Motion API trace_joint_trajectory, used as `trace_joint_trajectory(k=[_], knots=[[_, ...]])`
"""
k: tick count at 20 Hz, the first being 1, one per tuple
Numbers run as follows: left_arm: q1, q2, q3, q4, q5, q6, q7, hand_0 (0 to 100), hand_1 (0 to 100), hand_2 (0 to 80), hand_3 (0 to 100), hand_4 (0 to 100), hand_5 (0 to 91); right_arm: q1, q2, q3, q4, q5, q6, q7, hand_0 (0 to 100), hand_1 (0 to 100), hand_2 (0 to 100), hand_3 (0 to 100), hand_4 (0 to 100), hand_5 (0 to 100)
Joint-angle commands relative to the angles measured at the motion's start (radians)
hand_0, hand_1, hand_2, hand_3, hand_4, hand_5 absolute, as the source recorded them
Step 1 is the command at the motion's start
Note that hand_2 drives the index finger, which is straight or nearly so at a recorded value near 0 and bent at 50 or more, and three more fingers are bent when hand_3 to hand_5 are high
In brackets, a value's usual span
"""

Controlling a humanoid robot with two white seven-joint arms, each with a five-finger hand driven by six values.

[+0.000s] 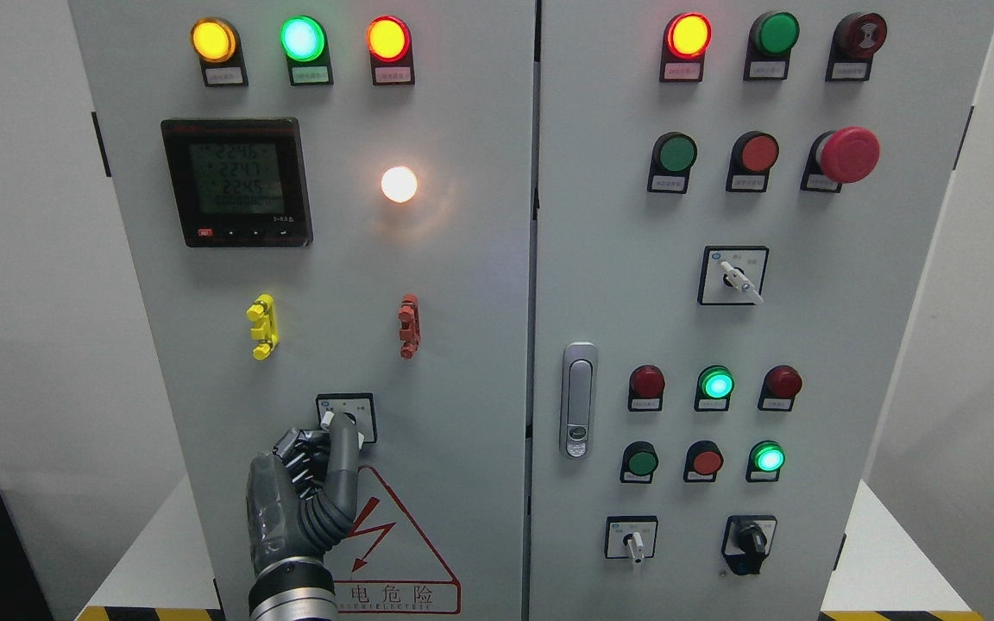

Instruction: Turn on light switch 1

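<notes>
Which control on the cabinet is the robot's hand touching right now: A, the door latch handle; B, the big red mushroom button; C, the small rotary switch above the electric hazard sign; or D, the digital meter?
C: the left hand has its fingers up on the rotary switch just above the hazard sign.

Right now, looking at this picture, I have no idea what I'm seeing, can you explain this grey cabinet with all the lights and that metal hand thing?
This is one picture from a camera on a humanoid robot's head. It faces a grey metal control cabinet with two doors, covered in coloured lamps, push buttons and rotary switches. The robot's dark grey fingered left hand reaches up from the lower left, fingers touching the small white-knobbed selector switch; whether it grips the knob is unclear. Above, a round white lamp glows. The right hand is not visible.
</notes>
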Motion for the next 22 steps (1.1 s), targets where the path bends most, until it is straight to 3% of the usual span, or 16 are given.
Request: trace_joint_trajectory(k=[1,9,22], knots=[[0.001,0.0,0.0,0.0,0.0,-0.001,0.0,44,40,61.5,91,91,80.4,0.0,0.0,0.0,0.0,0.0,0.0,0.0,0,0,0,0,0,0],[0.004,0.002,0.0,0.0,0.0,-0.001,0.0,28,41,62.8,93,92,81.4,0.0,0.0,0.0,0.0,0.0,0.0,0.0,0,0,0,0,0,0],[0.024,0.005,0.0,-0.006,0.0,-0.011,0.0,23,40,64.0,94,93,83.4,0.0,0.0,0.0,0.0,0.0,0.0,0.0,0,0,0,0,0,0]])
